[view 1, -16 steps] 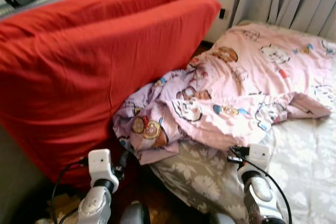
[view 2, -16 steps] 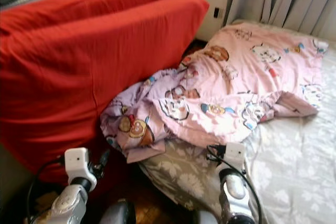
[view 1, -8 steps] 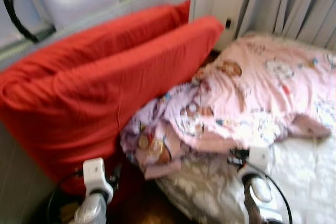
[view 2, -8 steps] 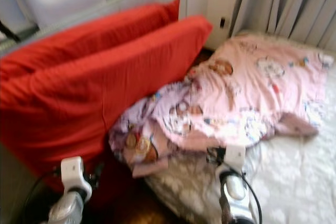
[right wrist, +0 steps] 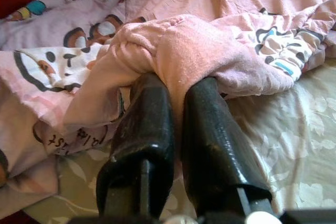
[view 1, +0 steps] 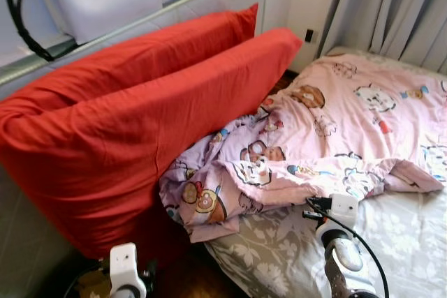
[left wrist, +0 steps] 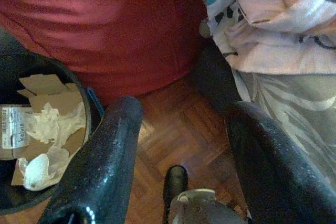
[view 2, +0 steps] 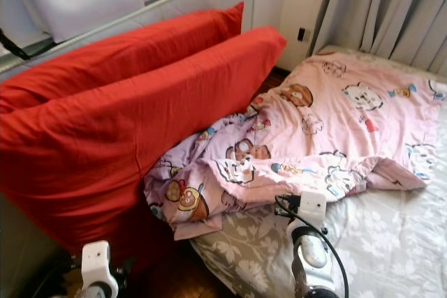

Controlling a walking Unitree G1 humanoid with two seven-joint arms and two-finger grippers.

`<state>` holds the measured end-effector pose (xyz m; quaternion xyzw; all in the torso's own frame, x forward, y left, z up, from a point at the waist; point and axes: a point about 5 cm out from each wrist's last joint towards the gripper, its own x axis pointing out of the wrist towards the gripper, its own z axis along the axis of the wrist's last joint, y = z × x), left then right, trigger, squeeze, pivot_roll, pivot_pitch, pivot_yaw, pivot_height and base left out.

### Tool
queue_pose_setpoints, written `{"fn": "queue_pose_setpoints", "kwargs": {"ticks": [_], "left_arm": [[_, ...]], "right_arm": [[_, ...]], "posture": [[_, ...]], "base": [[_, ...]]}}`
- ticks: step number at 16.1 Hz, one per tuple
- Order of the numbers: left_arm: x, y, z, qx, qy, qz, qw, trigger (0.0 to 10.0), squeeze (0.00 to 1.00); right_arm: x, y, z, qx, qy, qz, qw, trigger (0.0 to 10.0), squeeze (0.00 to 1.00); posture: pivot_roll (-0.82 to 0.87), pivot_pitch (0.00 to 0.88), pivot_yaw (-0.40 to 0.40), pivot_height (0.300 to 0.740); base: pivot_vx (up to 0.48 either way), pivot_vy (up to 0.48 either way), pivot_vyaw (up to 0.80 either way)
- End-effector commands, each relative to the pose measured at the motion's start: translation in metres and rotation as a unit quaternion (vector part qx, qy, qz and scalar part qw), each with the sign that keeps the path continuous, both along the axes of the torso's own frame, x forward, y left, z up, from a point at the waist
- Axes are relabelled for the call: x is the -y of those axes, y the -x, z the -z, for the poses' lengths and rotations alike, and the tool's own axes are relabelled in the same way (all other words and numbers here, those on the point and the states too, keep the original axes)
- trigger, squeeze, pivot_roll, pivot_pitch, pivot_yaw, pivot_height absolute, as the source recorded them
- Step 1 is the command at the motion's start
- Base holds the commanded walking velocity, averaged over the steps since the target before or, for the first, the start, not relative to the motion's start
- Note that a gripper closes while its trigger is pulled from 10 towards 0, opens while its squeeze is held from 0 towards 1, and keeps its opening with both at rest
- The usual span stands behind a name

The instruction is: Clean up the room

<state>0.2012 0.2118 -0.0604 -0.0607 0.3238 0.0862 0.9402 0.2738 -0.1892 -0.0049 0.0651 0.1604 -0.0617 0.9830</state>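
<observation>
Right hand (right wrist: 176, 103) clamped on edge fold of pink blanket (view 1: 335, 123), bunched toward red cushions (view 1: 140, 116) on bed (view 1: 412, 235). Left hand (left wrist: 184, 145) spread apart over floor, farther off.

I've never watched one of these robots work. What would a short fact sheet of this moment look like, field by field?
Place: bedside, parquet floor
Bed: grey floral sheet, rumpled pink cartoon-print blanket on it
Beside the bed: two red cushions leaning against a rail
Right gripper: shut on a fold of the pink blanket
Left gripper: open, low over the floor
Also near: black bin holding cardboard and crumpled paper
</observation>
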Motion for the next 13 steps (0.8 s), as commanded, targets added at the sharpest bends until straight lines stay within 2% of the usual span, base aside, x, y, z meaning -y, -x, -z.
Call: {"fn": "queue_pose_setpoints", "kwargs": {"ticks": [1, 4, 8, 13], "left_arm": [[-0.003, 0.007, 0.006, -0.027, -0.018, 0.018, 0.999, 10.0, 0.00], [0.002, 0.017, 0.013, -0.060, -0.024, 0.039, 0.997, 10.0, 0.00], [0.008, 0.021, 0.017, -0.063, -0.017, 0.043, 0.997, 10.0, 0.00], [0.003, 0.028, 0.020, -0.077, -0.020, 0.043, 0.996, 10.0, 0.00]], "right_arm": [[-0.002, 0.001, 0.002, -0.003, -0.001, 0.000, 1.000, 10.0, 0.00], [-0.003, 0.001, 0.002, -0.006, 0.005, 0.001, 1.000, 10.0, 0.00], [0.002, 0.003, 0.002, -0.006, 0.007, 0.013, 1.000, 10.0, 0.00], [0.007, 0.002, 0.000, -0.001, 0.011, 0.027, 1.000, 10.0, 0.00]], "posture": [[0.03, 0.000, 0.001, 0.740], [0.03, 0.000, 0.004, 0.740], [0.03, 0.000, 0.007, 0.740], [0.03, 0.003, 0.011, 0.740]], "base": [[0.000, 0.000, 0.00], [0.000, 0.000, 0.00], [0.000, 0.000, 0.00], [0.000, 0.000, 0.00]]}}
